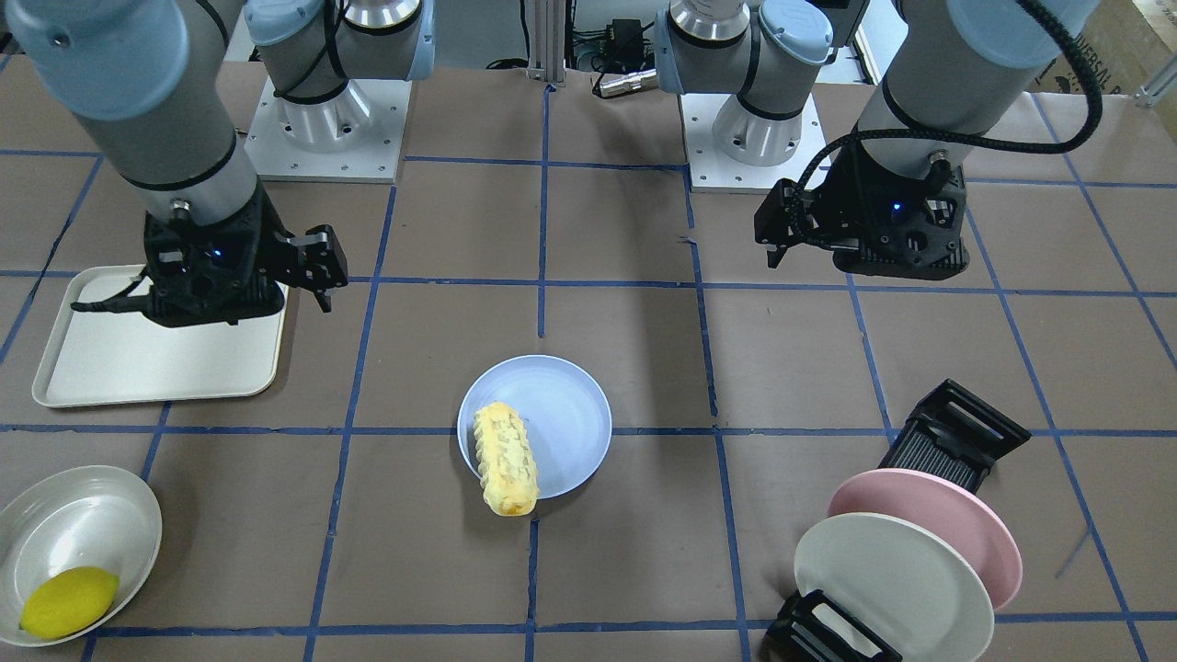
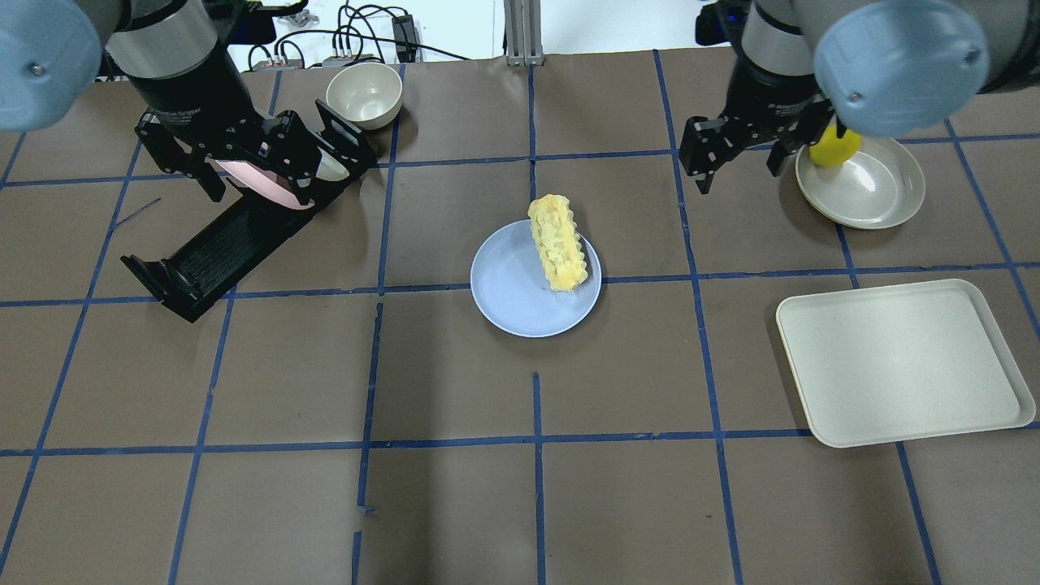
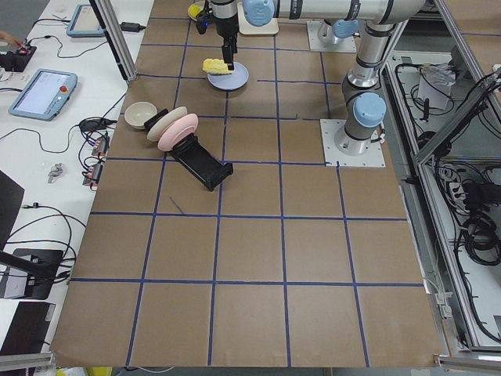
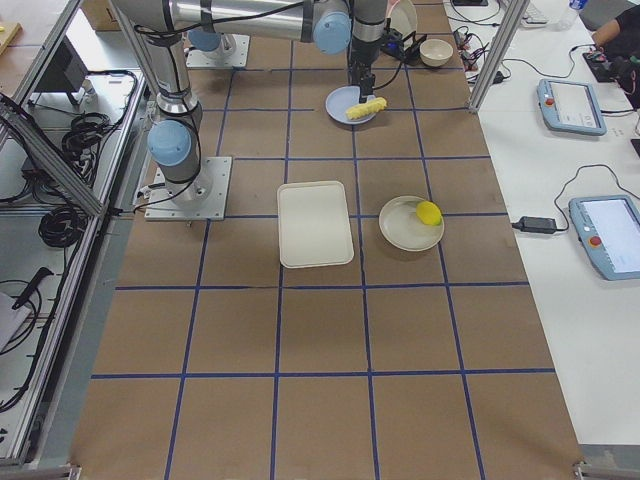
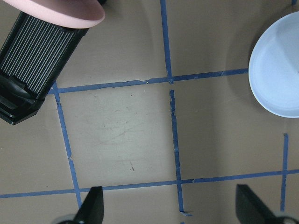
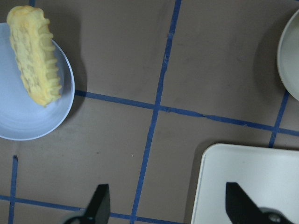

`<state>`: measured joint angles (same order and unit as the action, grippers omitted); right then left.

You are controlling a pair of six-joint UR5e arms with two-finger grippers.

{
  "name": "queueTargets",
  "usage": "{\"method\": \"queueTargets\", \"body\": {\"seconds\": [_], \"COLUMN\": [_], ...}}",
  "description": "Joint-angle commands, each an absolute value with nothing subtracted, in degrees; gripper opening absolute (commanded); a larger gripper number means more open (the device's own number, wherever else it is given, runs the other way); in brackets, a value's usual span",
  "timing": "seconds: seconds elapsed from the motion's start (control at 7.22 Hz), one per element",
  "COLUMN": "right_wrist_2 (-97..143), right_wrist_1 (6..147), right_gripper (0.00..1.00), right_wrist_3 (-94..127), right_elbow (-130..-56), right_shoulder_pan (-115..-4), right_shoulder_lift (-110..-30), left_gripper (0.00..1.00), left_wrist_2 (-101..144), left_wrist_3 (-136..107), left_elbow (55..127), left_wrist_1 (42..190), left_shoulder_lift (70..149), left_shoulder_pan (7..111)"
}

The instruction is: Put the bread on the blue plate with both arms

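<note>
The bread [image 2: 557,242] lies on the blue plate [image 2: 520,296] along its right side, with its far end sticking out over the rim; it also shows in the front view [image 1: 505,458] and the right wrist view [image 6: 33,55]. My left gripper [image 5: 170,210] is open and empty, held high between the plate rack and the blue plate [image 5: 280,79]. My right gripper [image 6: 169,205] is open and empty, held high to the right of the blue plate [image 6: 23,116]. Neither gripper touches the bread.
A black rack [image 2: 219,248] holding a pink plate [image 1: 956,515] and an off-white plate [image 1: 883,570] stands on the left. A small bowl [image 2: 364,93] sits behind it. On the right are an off-white tray [image 2: 902,366] and a dish [image 2: 873,191] with a lemon [image 2: 833,146].
</note>
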<state>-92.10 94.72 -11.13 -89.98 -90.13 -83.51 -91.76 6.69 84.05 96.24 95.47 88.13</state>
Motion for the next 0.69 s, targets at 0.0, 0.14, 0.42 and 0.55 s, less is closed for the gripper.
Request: {"method": "queueTargets", "body": {"seconds": [0.0, 0.14, 0.42, 0.55], "right_wrist_2": [-91.24, -89.66, -88.42, -88.59], "right_wrist_1": [93.78, 94.74, 94.83, 94.83], "right_gripper": [0.99, 0.99, 1.0, 1.0], "right_wrist_3": [-12.04, -11.78, -12.04, -12.13], "right_elbow": [-94.81, -96.31, -96.68, -96.77], "right_shoulder_pan": [-88.59, -88.77, -88.51, -88.51], "right_shoulder_lift": [-87.88, -87.89, -87.71, -87.71], "left_gripper": [1.0, 1.0, 1.0, 1.0], "left_wrist_2": [-91.67, -91.84, -91.76, -91.76], "left_wrist_3": [6.68, 6.68, 6.68, 6.68], "left_elbow": [83.94, 84.11, 84.02, 83.94], "left_wrist_1": [95.89, 95.8, 95.63, 95.63], "left_shoulder_lift": [94.92, 95.01, 95.01, 95.01], "left_shoulder_pan": [88.07, 88.07, 88.07, 88.07]}}
